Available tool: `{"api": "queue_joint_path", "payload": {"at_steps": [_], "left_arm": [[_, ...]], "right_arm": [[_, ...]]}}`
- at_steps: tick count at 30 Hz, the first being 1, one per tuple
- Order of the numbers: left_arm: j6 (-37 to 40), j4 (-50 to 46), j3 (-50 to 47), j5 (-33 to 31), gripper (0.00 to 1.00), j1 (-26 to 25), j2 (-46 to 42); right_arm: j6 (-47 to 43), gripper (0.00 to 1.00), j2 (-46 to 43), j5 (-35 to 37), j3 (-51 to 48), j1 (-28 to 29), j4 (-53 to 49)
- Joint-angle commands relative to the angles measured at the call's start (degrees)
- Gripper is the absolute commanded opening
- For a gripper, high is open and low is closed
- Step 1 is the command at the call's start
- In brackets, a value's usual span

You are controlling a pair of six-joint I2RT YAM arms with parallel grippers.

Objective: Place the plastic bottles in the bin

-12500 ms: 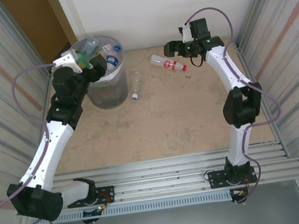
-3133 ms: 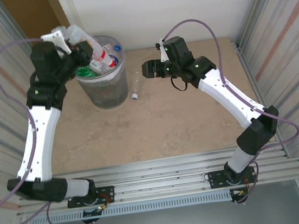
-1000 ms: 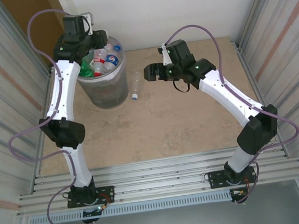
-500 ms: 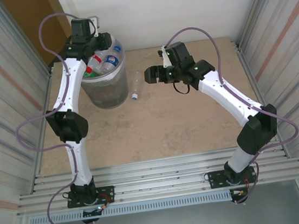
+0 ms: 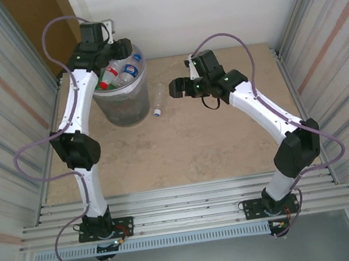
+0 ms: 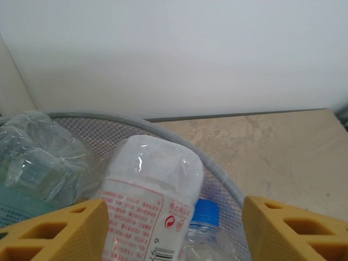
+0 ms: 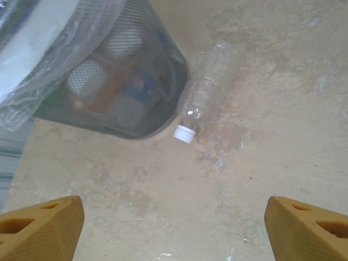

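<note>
Left end effector (image 6: 175,223) hangs over the open mouth of the tall round grey mesh-walled wastebasket (image 6: 179,142) with a clear bag liner, its two yellow fingers (image 6: 65,231) spread wide. Between them, inside the wastebasket, lies a crushed clear plastic bottle with a white label printed in red (image 6: 152,196). One finger stands well clear of it, so it is not clamped; whether the other finger brushes the label I cannot tell. Tucked against that bottle, just inside the wastebasket's rim, a clear bottle with a blue cap (image 6: 204,213) peeks out, and a crumpled clear bottle (image 6: 38,152) sits on the opposite side of the wastebasket's mouth. In the top view the wastebasket is heaped close to its rim with more bottles bearing red and blue labels. Right end effector (image 7: 173,217) hovers above the beige mottled counter (image 7: 283,109), to the right of the wastebasket as the top view shows it, with its yellow fingers far apart and nothing between them. On the counter lies a clear unlabelled plastic bottle with a white cap (image 7: 209,87), on its side just beside the wastebasket's foot, between the wastebasket and the right end effector, its capped end pointing away from the white back wall (image 6: 174,54).
</note>
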Motion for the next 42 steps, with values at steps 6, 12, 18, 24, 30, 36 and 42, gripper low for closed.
{"api": "queue_joint_path", "payload": {"at_steps": [6, 12, 18, 24, 30, 36, 42], "left_arm": [[-0.4, -0.1, -3.1, -1.8, 0.75, -1.8, -12.1], [1.5, 1.1, -13.2, -7.1, 0.76, -6.9, -20.4], [1.4, 2.7, -27.9, -14.7, 0.74, -15.1, -26.1], [-1.4, 3.1, -36.6, -22.2, 0.73, -22.8, -22.9], [-5.1, 1.8, -35.7, -26.9, 0.72, -26.3, -13.1], [-7.4, -0.8, -28.7, -31.8, 0.72, -27.0, -2.6], [-7.9, -4.7, -20.3, -36.8, 0.7, -26.6, 7.6]], "right_arm": [[0.9, 0.89, 0.0, 4.1, 0.2, -1.0, -2.4], [1.5, 0.92, -3.2, 6.8, -2.7, -3.2, -2.9], [3.1, 0.93, -7.6, 8.0, -7.8, -8.7, -3.0], [3.4, 0.94, -12.2, 10.1, -12.6, -12.6, -3.3], [3.4, 0.96, -14.9, 10.6, -15.1, -15.9, -3.7], [3.6, 0.96, -16.0, 9.2, -15.9, -18.0, -3.9], [3.5, 0.96, -15.9, 7.8, -15.7, -18.7, -4.4]]}}
